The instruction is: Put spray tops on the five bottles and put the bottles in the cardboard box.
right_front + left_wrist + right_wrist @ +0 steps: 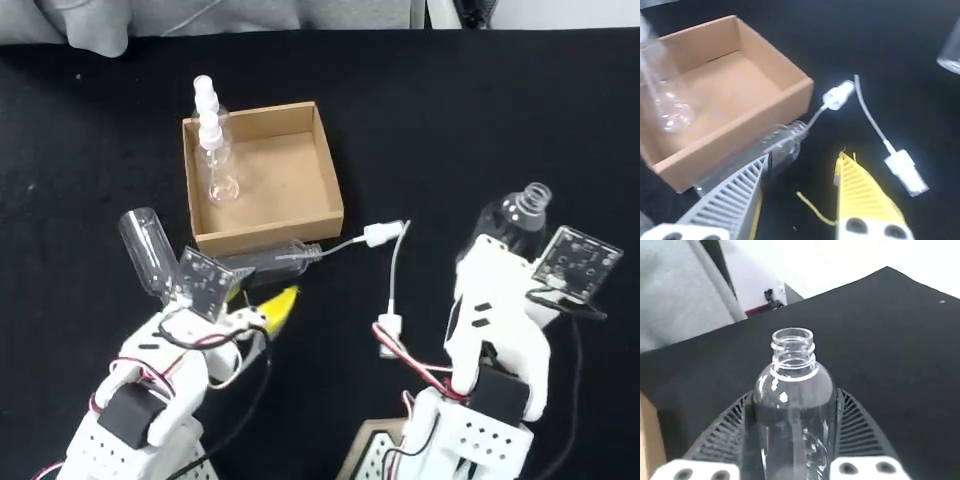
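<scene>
High view: an open brown cardboard box [265, 235] is seen on the black table [480, 120], and clear plastic bottles fitted with white spray tops [216, 160] are held inside it against one side wall; two spray heads can be made out there. A clear uncapped bottle [272, 262] is laid on its side just beside the box's near wall. A loose white spray top with a thin tube [385, 233] is found just off the box's near corner, by that bottle's neck, and a second loose spray top [388, 325] lies farther from the box. Another clear open bottle [145, 248] is placed off the box's other near corner. The left claw [802, 160] is partly open and grips nothing, near the lying bottle. The right claw [795, 397], well apart from the box, is closed around a clear open-necked bottle [792, 365].
</scene>
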Controlling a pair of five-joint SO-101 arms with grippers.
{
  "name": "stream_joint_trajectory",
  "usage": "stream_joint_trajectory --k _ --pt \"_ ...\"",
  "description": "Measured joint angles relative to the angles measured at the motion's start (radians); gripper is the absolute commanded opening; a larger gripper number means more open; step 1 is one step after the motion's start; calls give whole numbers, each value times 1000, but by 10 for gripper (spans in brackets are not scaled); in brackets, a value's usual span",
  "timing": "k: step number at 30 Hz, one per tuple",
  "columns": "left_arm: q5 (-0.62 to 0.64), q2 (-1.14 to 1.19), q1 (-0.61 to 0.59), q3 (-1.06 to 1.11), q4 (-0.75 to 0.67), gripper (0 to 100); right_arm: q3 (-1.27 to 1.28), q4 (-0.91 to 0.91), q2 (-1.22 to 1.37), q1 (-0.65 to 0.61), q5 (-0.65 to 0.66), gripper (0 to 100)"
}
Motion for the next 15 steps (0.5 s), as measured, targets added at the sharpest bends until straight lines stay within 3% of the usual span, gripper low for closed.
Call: stream_joint_trajectory --k 7,15 --pt "15 11 61 0 -32 194 0 -6 0 38 -12 70" --pt "80 334 84 -31 -203 194 0 -52 0 87 -12 70"
